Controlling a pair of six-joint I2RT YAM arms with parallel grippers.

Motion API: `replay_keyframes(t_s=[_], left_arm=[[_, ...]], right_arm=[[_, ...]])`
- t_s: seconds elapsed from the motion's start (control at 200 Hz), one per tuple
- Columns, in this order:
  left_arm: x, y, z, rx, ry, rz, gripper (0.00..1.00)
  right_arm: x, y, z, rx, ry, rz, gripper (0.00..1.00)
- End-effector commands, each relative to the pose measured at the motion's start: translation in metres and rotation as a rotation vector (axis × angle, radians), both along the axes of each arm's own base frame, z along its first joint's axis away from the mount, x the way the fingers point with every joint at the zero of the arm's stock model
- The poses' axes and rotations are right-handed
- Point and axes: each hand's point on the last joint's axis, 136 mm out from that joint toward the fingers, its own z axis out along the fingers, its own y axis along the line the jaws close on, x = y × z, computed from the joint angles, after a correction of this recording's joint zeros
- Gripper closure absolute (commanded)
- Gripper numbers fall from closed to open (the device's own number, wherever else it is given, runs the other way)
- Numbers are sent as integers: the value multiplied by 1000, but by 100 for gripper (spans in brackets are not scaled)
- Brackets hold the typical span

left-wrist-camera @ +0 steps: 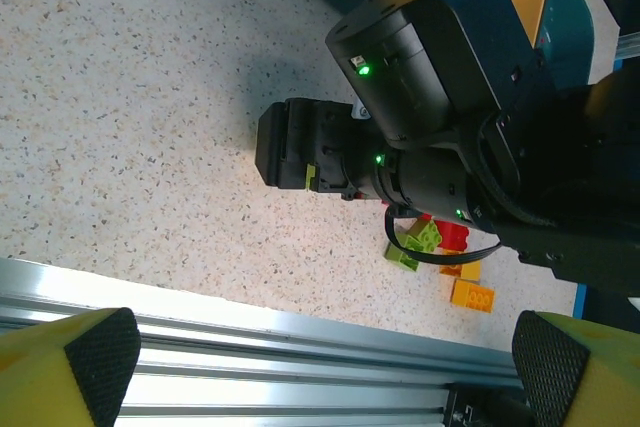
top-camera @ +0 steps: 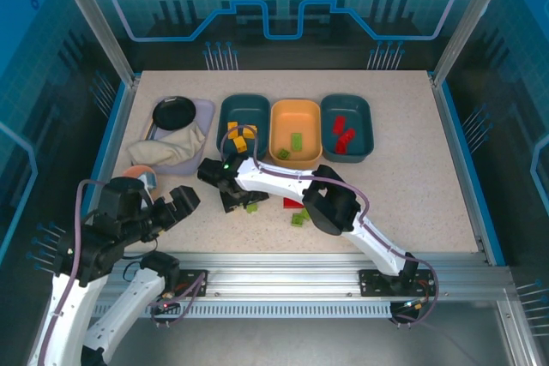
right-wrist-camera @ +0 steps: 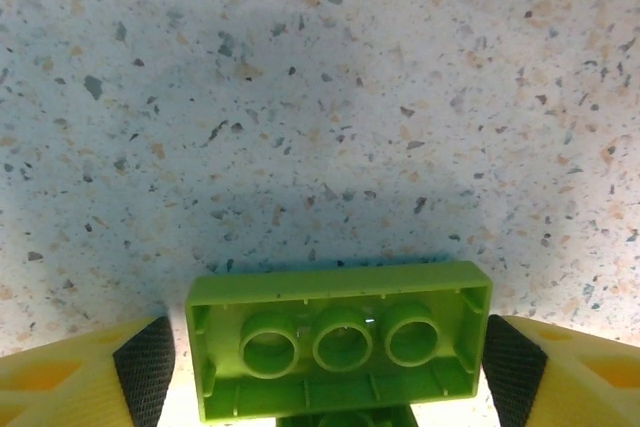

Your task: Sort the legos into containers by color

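Note:
A lime green lego (right-wrist-camera: 338, 352) lies underside-up between my right gripper (right-wrist-camera: 330, 367) pads, which sit against its two short ends; from above this gripper (top-camera: 240, 203) is low on the table beside that brick (top-camera: 252, 207). More legos lie loose: green (top-camera: 298, 218), red (top-camera: 293, 203), and orange (left-wrist-camera: 472, 295). At the back stand the containers: a teal tray (top-camera: 225, 117) with yellow bricks, an orange tray (top-camera: 274, 126) with green bricks, and a teal tray (top-camera: 369, 122) with red bricks. My left gripper (left-wrist-camera: 330, 367) hangs open over the table's front left, holding nothing.
A black round dish (top-camera: 174, 111) and a crumpled cloth (top-camera: 176, 147) sit in a lavender tub at the back left. A pink bowl (top-camera: 141, 176) lies near my left arm. The right arm's forearm (top-camera: 283, 182) stretches across the table's middle. An aluminium rail (top-camera: 283, 267) borders the near edge.

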Motion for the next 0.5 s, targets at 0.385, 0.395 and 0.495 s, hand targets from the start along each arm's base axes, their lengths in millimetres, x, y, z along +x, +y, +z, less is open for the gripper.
replay_keyframes(t_s=[0.385, 0.395, 0.495], left_arm=[[-4, -6, -1, -34, 2, -22, 1], [-4, -6, -1, -35, 2, -23, 2], [-3, -7, -1, -39, 1, -25, 2]], right_arm=[[4, -20, -16, -30, 57, -58, 35], [5, -21, -15, -29, 55, -58, 36], [10, -19, 0, -11, 15, -42, 38]])
